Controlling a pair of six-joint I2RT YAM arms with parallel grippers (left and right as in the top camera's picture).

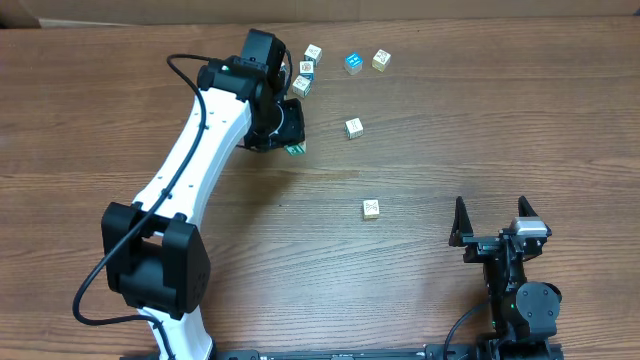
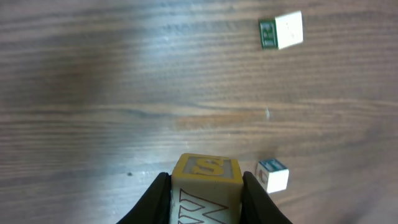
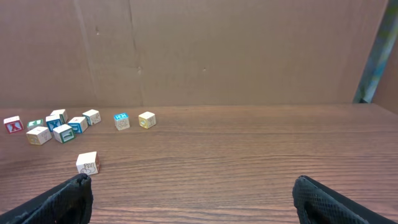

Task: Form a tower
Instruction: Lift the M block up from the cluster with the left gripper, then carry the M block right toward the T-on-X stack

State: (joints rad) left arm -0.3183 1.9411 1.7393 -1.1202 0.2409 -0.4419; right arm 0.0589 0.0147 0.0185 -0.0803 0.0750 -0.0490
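Loose cubes (image 1: 354, 127): seven overhead; one (image 2: 281, 31) reads "R".
Left gripper (image 2: 205, 182): clamped on yellow cube (image 2: 205, 169) marked "S".
Right gripper (image 3: 193, 190): spread wide.

The yellow cube (image 2: 206, 186) clamped in the left hand (image 2: 206, 194) carries a large raised "S" on its upper face, inside a yellow frame. The face below it shows broad zigzag strokes like a "W" or an "M", cut off by the picture's edge, so which letter it is cannot be told. Toward the top right of the tabletop (image 2: 124, 93), a white cube (image 2: 283, 30) bears a green "R" on its side face. The small cube (image 2: 272, 175) just beside the hand has a teal mark too blurred to read. In the overhead and right wrist views the cubes' prints are too small to read.
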